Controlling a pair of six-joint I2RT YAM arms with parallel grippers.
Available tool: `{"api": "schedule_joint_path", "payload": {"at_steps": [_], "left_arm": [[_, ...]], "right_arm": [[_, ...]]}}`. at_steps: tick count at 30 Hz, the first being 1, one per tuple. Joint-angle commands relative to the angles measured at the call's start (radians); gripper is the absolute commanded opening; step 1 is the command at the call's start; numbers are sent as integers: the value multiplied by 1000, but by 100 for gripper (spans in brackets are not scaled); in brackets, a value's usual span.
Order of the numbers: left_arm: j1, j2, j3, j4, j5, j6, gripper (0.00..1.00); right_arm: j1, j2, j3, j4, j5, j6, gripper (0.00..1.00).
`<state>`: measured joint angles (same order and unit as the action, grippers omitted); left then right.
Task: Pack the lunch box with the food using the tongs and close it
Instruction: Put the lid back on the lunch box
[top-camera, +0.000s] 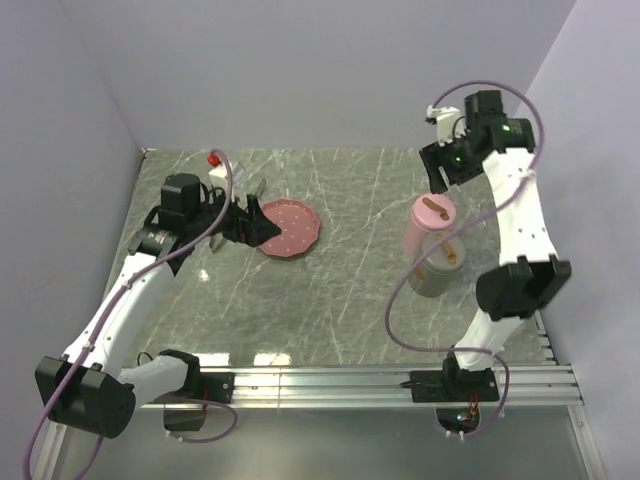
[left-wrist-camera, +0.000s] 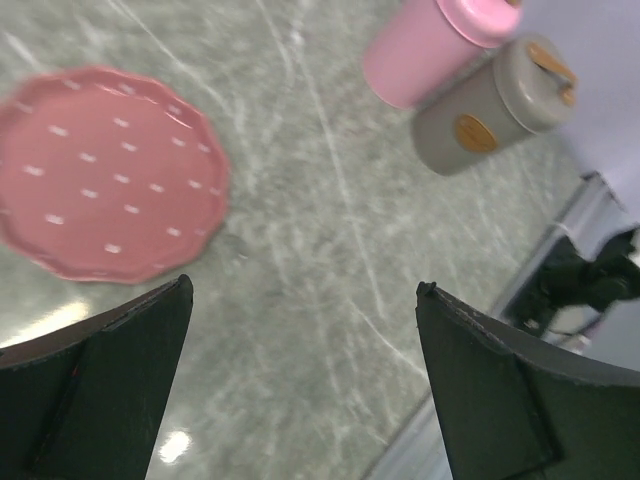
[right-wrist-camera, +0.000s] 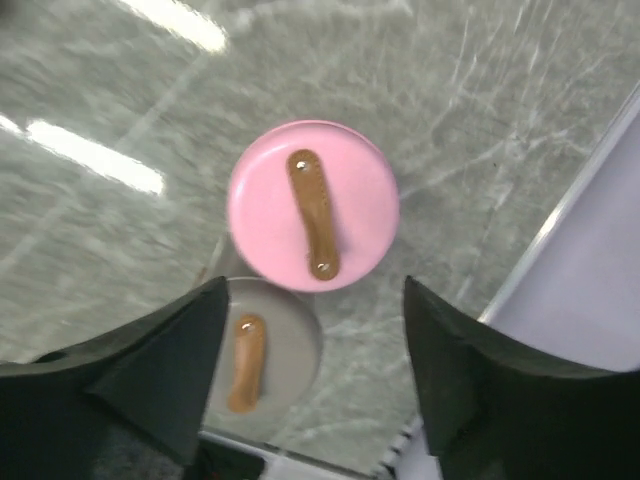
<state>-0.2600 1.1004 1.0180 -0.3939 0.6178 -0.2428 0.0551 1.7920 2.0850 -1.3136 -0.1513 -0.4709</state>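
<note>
Right gripper (right-wrist-camera: 312, 288) apart, empty, above lidded pink tub (top-camera: 422, 238); left gripper (left-wrist-camera: 305, 288) apart too

The pink tub (top-camera: 430, 232) and grey tub (top-camera: 436, 276) stand touching at the right of the desk (top-camera: 355, 290), near the right wall (top-camera: 590, 150): no passage between them. The pink lid (right-wrist-camera: 312, 205) and grey lid (right-wrist-camera: 287, 345) close both from above. Open desk separates the tubs from the pink plate (top-camera: 292, 230).

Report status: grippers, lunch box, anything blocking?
Left gripper open, empty, by the pink plate. Right gripper open, empty, above the pink tub. That tub and the grey tub side by side, both lidded. Nothing seen in the way.
</note>
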Motion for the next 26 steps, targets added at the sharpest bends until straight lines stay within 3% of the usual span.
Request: {"api": "schedule_joint_path", "payload": {"at_steps": [1, 4, 11, 18, 26], "left_arm": [[22, 36, 116, -144, -110, 111, 99], [37, 39, 140, -181, -165, 146, 99], [47, 21, 136, -201, -302, 155, 99], [45, -13, 65, -163, -339, 137, 99], [47, -40, 62, -145, -331, 109, 100]], "right_arm": [[-14, -192, -92, 143, -178, 77, 80], [-14, -333, -338, 316, -296, 175, 82], [-6, -578, -678, 598, -528, 342, 86], [116, -721, -916, 651, -489, 331, 89], [186, -818, -1003, 683, -430, 351, 90]]}}
